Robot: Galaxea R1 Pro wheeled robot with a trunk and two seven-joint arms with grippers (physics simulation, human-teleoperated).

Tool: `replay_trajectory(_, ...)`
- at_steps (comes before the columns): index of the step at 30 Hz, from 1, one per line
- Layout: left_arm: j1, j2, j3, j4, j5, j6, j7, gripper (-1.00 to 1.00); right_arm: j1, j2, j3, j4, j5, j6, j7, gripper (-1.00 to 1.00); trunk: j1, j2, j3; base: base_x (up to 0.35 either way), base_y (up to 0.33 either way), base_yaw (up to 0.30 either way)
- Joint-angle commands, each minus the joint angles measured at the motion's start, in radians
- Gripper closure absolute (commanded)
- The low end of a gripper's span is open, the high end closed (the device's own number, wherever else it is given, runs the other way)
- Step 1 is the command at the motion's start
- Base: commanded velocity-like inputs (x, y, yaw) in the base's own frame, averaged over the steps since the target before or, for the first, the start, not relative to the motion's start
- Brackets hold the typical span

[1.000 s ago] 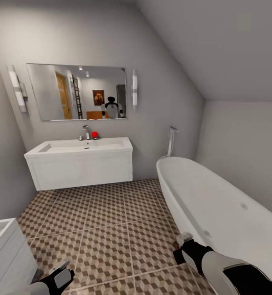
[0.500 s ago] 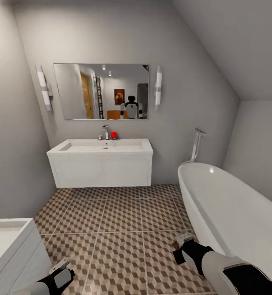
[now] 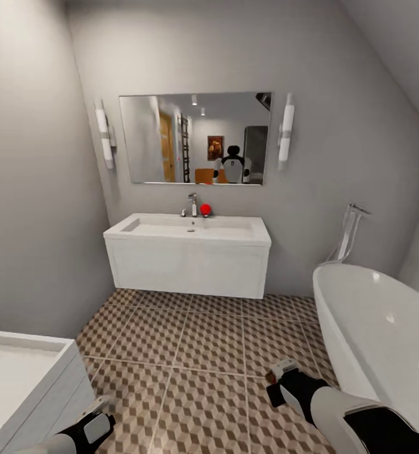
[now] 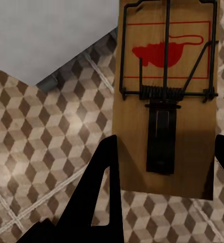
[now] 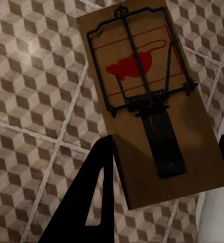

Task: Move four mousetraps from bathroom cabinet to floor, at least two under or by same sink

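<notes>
Both fingers pinching a mousetrap: left gripper (image 4: 162, 167), right gripper (image 5: 165, 167). Bathroom sink (image 3: 190, 228) ahead across bathroom floor (image 3: 197, 340), roughly equidistant.

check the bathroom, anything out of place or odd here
Only one thing stands out: a small red ball sits on the bathroom sink beside the chrome tap. The bathroom floor looks clean and the bathtub undamaged.

Open tiled floor (image 3: 197, 353) between sink (image 3: 187, 228), bathtub (image 3: 380, 334)
</notes>
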Motion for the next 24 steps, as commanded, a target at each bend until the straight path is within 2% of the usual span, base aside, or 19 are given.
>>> replay_trajectory(1, -0.001, 0.0, 0.007, 0.0, -0.004, 0.001, 0.002, 1.0, -0.001, 0.0, 0.002, 0.002, 0.01, 0.002, 0.001, 1.0, 0.001, -0.001, -0.001, 0.323, 0.0, 0.195)
replay_trajectory(15, -0.001, -0.002, -0.004, -0.006, -0.021, 0.007, -0.011, 1.0, -0.001, -0.014, -0.003, 0.002, 0.002, 0.007, 0.006, 1.0, 0.001, -0.001, -0.002, 0.323, 0.0, 0.042)
replay_trajectory(18, -0.001, -0.002, -0.021, -0.01, -0.028, 0.021, -0.013, 1.0, -0.001, -0.023, -0.004, 0.003, -0.006, 0.008, 0.01, 1.0, 0.001, -0.001, -0.002, 0.324, 0.0, 0.001)
replay_trajectory(21, -0.001, -0.003, -0.051, -0.012, -0.044, 0.05, -0.014, 1.0, 0.0, -0.04, -0.004, 0.003, -0.031, 0.006, 0.012, 1.0, 0.001, -0.001, -0.002, 0.324, 0.0, 0.001)
replay_trajectory(24, -0.001, -0.003, -0.091, -0.013, -0.061, 0.075, -0.017, 1.0, 0.008, -0.05, -0.005, 0.003, -0.083, 0.005, 0.013, 1.0, 0.001, -0.001, -0.002, 0.324, 0.0, 0.0)
